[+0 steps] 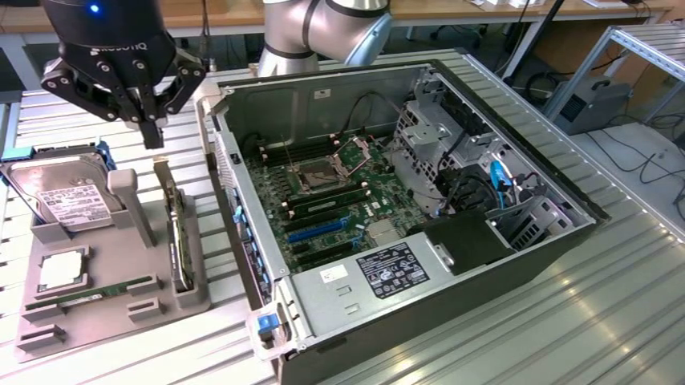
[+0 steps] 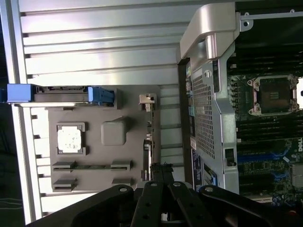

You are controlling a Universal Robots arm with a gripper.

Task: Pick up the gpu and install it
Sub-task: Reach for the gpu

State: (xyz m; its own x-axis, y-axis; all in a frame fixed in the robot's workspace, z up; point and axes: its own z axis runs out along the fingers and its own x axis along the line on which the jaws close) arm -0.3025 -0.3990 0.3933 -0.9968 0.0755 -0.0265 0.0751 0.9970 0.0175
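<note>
Dark gpu [image 1: 180, 233] upright, below closed hand [image 1: 153, 141]

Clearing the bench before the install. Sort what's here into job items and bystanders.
Job: gpu, on edge in the grey holder; gripper, fingers shut and empty, above the gpu's bracket end; open computer case.
Lying about: hard drive; RAM stick; processor chip.

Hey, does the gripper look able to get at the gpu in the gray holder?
Probably yes: the gripper hangs just above the gpu, which stands on edge in the gray holder, top edge bare, nothing between them. Its shut fingers could not straddle it as they are.
</note>
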